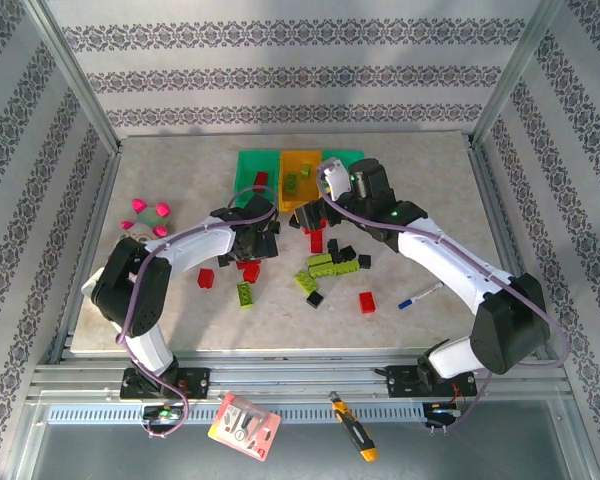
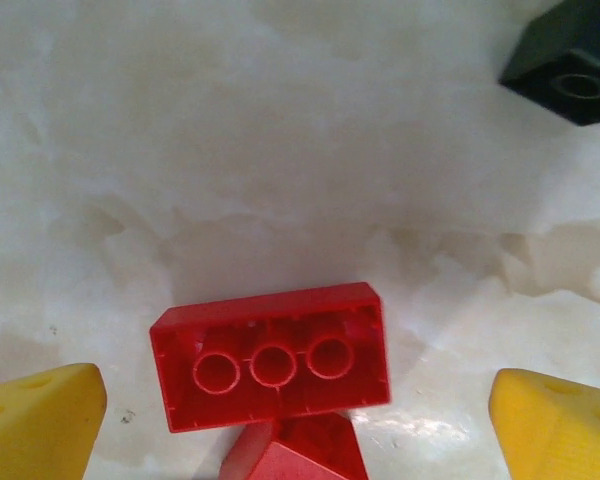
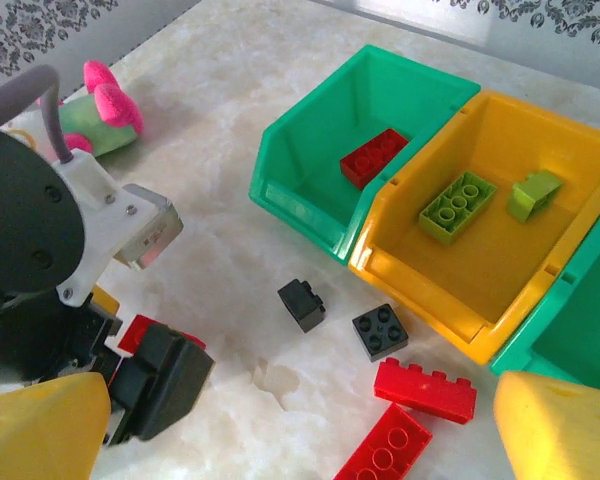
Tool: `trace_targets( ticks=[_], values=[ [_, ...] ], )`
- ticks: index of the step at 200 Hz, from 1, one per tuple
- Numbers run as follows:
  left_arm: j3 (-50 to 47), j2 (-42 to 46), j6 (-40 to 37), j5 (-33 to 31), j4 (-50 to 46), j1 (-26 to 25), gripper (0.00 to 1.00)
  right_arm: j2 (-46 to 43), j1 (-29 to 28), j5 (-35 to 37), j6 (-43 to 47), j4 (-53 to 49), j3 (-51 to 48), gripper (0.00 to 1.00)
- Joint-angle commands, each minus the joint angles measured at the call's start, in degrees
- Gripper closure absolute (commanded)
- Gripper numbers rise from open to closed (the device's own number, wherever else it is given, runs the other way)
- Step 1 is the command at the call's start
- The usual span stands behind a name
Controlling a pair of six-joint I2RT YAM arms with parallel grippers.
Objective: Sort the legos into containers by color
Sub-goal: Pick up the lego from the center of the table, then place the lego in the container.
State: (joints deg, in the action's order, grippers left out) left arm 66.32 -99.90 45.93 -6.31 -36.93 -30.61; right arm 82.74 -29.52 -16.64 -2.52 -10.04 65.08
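Red brick lies hollow-side up at 6 o'clock between the wide fingers of your left gripper: lower squarely, pinch its short ends, carry to the green bin at 12; right gripper gapes empty.

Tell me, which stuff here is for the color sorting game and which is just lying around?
For the job:
- red brick on the table
- black bricks
- lime bricks
- green bin
- orange-yellow bin
- other green bin

Just lying about:
- plush toy with pink knobs
- blue-and-white pen
- orange-handled tool on the front rail
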Motion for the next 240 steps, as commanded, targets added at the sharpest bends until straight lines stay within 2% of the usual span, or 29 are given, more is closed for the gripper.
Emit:
trace_targets(
  ticks=[1, 36, 74, 89, 133, 168, 240],
  values=[
    [0.9, -1.4, 2.7, 0.5, -3.9, 1.2, 0.06, -1.7, -0.3, -0.9, 1.1, 0.3, -0.9, 0.02],
    [1.1, -3.8, 2.8, 2.1, -3.3, 1.7, 0.11, -1.5, -0.3, -0.9, 1.1, 0.5, -0.6, 0.02],
    [1.5, -4.1, 2.6, 2.6, -3.5, 1.9, 0.33, -2.4, -0.3, -0.7, 1.1, -0.4, -0.6, 0.02],
    [1.5, -3.3, 2.2, 2.2, -3.7, 1.8, 0.37, -3.2, -0.3, -0.8, 0.8, -0.5, -1.0, 0.02],
    [4.0, 0.9, -0.4, -0.5, -5.6, 1.9, 0.38, -6.3, -0.4, -1.5, -0.5, -1.1, -2.3, 0.02],
    [9.7, 2.3, -6.4, -5.2, -3.9, 2.0, 0.38, -8.2, -0.5, -1.9, -1.9, -1.0, -3.6, 0.02],
    [28.0, -9.4, -18.6, -9.7, 3.8, 7.4, 0.39, -9.6, -0.9, -1.5, -2.7, -0.6, -4.9, 0.02]
  ],
)
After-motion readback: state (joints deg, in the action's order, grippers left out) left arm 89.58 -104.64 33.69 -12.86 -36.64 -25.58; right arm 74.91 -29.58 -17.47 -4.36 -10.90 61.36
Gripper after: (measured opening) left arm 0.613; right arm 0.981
